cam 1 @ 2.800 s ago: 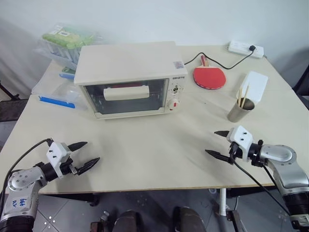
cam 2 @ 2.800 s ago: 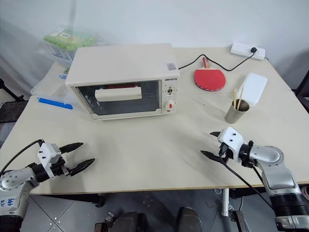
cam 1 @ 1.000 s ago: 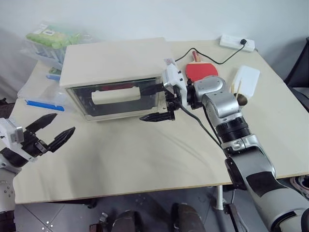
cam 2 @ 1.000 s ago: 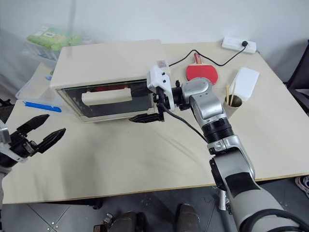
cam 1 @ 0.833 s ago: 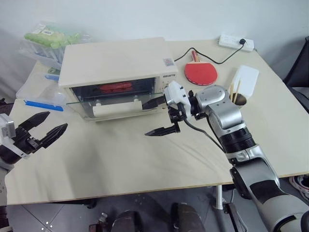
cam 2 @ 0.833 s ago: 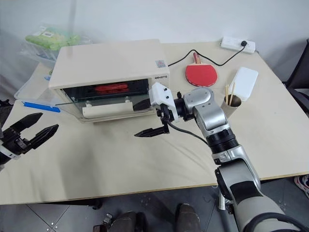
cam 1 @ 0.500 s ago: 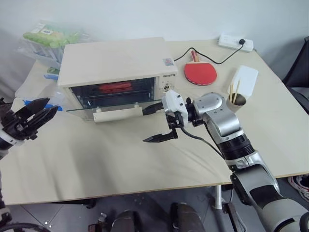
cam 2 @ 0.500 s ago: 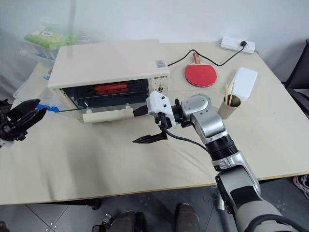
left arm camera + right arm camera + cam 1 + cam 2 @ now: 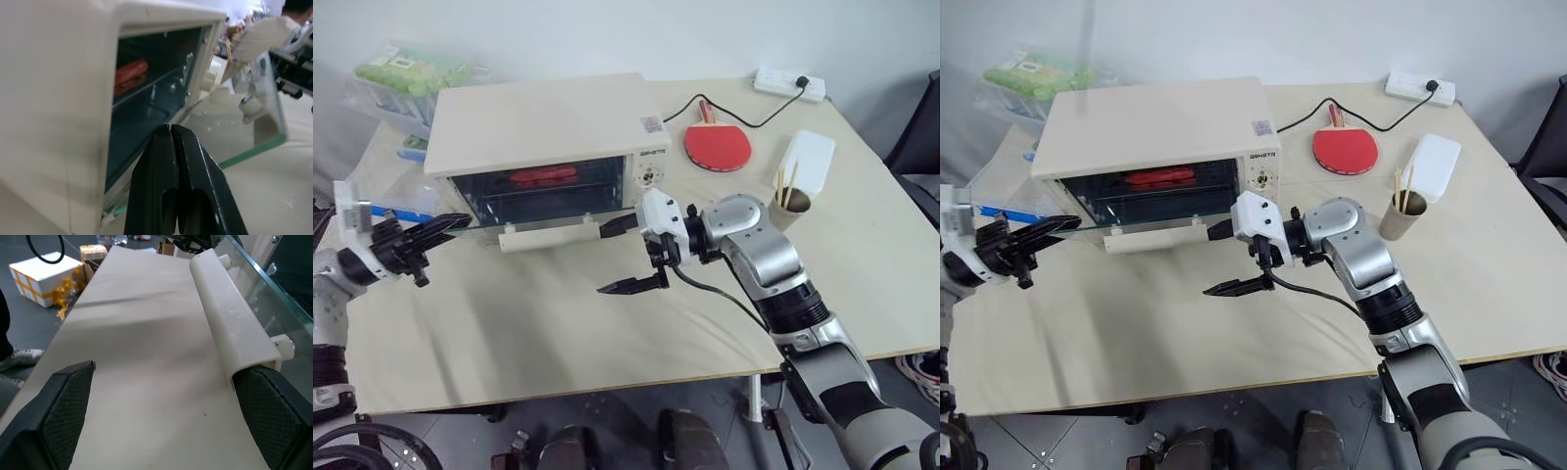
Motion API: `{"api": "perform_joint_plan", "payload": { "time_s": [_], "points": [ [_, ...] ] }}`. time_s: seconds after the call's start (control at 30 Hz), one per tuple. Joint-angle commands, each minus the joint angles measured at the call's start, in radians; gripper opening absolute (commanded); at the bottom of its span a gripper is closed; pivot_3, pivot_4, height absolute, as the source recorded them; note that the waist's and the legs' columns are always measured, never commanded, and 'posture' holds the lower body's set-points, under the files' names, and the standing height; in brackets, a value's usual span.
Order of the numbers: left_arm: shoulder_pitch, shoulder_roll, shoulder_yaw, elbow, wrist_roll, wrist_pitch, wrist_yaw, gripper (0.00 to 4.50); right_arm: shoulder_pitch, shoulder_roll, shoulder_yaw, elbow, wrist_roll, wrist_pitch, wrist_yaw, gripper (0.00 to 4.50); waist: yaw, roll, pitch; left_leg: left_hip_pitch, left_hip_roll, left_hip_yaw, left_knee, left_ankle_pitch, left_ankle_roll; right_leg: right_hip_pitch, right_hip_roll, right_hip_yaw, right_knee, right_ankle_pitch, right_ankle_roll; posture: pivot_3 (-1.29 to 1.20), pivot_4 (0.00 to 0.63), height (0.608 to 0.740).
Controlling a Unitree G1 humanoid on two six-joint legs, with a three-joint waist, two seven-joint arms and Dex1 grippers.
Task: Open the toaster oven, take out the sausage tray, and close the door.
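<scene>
Since a second ago the door (image 9: pixel 548 223) has swung down to level, and the left end effector (image 9: pixel 438 228) has clenched empty and come in to the door's left edge. Right end effector (image 9: pixel 615 256) hangs released, level, pointing left, one finger by the bar handle (image 9: pixel 234 330). Beyond both, the toaster oven (image 9: pixel 540 137) holds the sausage tray (image 9: pixel 546 180) on the table (image 9: pixel 538 323).

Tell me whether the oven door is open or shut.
Open. The door is swung down about level from the toaster oven, its handle out front, and the sausage shows in the uncovered opening.
</scene>
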Motion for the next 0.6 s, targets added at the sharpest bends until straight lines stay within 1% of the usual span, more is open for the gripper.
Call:
{"api": "perform_joint_plan", "payload": {
  "time_s": [0.03, 0.13, 0.2, 0.37, 0.6],
  "points": [
    [-0.021, 0.016, -0.019, 0.005, 0.036, -0.014, -0.003, 0.04, 0.022, -0.027, 0.016, -0.094, -0.001, 0.04, -0.016, 4.5, 0.001, 0.0, 0.0, 0.0, 0.0, 0.0, 0.0, 0.0, 0.0, 0.0, 0.0, 0.0, 0.0, 0.0, 0.0, 0.0, 0.15, 0.74],
    [-0.035, 0.006, -0.025, 0.014, 0.044, -0.023, -0.008, 0.04, 0.043, -0.06, 0.028, -0.15, -0.011, 0.085, -0.032, 4.5, 0.004, 0.0, 0.0, -0.001, 0.0, 0.0, 0.001, 0.0, 0.0, 0.0, 0.0, 0.0, 0.0, 0.0, 0.0, 0.0, 0.15, 0.74],
    [-0.046, 0.001, -0.029, 0.024, 0.05, -0.031, -0.009, 0.04, 0.031, -0.13, 0.08, -0.192, -0.072, 0.176, -0.033, 4.5, 0.005, 0.0, 0.0, -0.001, 0.0, -0.001, 0.002, 0.0, 0.0, 0.0, 0.0, 0.0, 0.0, 0.0, 0.0, 0.0, 0.15, 0.74],
    [-0.06, -0.003, -0.038, 0.039, 0.06, -0.04, -0.019, 0.04, 0.008, -0.213, 0.159, -0.253, -0.119, 0.309, -0.042, 4.5, 0.007, -0.002, -0.001, -0.002, 0.001, -0.001, 0.006, 0.0, 0.0, 0.001, 0.0, 0.0, 0.001, 0.0, -0.001, 0.0, 0.15, 0.74],
    [-0.064, -0.011, -0.058, 0.036, 0.069, -0.041, -0.034, 0.04, 0.001, -0.291, 0.212, -0.308, -0.148, 0.35, -0.011, 4.5, 0.008, -0.002, -0.001, -0.004, 0.001, -0.001, 0.007, 0.0, 0.0, 0.0, 0.0, 0.0, 0.001, -0.001, -0.001, 0.0, 0.15, 0.74]
  ]
}}
